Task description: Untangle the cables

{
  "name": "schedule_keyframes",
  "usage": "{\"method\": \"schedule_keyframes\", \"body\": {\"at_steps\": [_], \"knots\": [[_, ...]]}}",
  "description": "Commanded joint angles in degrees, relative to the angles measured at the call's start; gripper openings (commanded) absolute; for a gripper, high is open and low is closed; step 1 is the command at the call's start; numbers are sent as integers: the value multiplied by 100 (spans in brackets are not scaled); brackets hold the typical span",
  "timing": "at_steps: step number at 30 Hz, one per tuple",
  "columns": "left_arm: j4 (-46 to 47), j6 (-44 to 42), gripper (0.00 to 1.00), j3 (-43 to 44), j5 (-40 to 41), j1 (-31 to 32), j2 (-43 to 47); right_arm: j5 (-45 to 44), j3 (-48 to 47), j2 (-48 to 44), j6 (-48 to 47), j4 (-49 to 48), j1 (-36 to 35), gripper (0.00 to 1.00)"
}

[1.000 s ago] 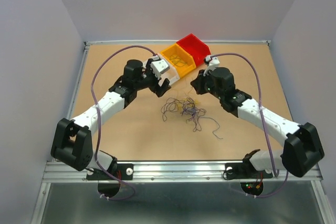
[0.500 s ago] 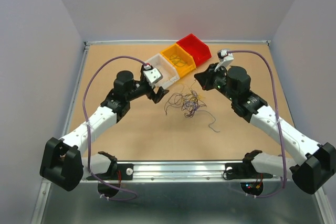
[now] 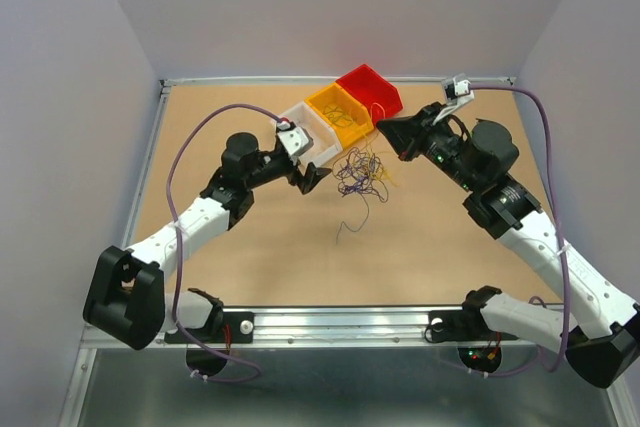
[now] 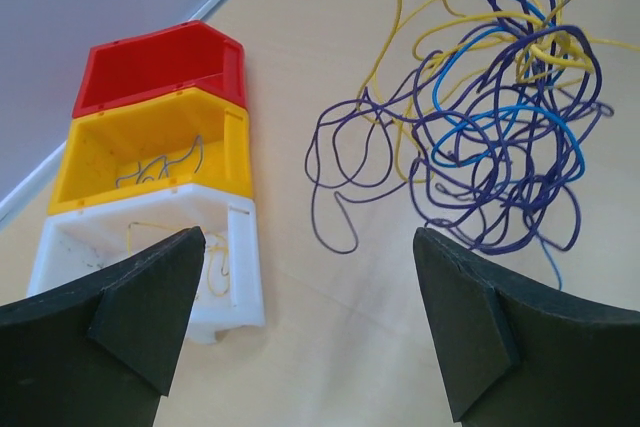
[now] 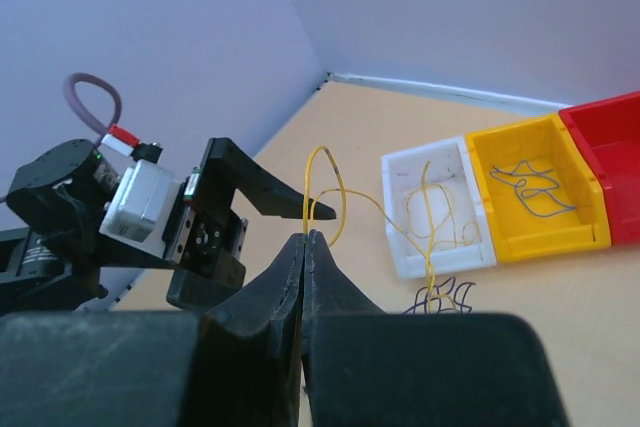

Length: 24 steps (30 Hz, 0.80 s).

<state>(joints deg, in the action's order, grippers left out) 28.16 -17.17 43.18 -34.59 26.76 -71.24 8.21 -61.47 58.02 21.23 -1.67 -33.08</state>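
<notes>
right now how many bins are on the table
3, side by side in one row: the red bin at the far right end, the yellow bin in the middle, the white bin at the left end. None seems hidden.

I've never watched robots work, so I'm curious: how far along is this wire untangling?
Done: some yellow wires lie in the white bin, bluish ones in the yellow bin. In hand: the right gripper pinches a yellow wire; the left gripper is open. Left: the tangle of purple, blue and yellow wires.
</notes>
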Motion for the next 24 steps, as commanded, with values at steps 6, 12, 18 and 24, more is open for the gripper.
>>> {"method": "schedule_keyframes", "body": {"at_steps": [6, 12, 18, 24], "knots": [[1191, 328, 98, 552, -759, 426, -565, 103, -207, -212, 109, -307, -49, 1], [1192, -181, 98, 428, -866, 1040, -996, 93, -225, -168, 241, -422, -49, 1], [1025, -621, 81, 411, -594, 1813, -1427, -372, -189, -344, 346, -562, -49, 1], [1139, -665, 31, 296, -189, 2070, -1567, -776, -435, -520, 381, -589, -49, 1]]}}
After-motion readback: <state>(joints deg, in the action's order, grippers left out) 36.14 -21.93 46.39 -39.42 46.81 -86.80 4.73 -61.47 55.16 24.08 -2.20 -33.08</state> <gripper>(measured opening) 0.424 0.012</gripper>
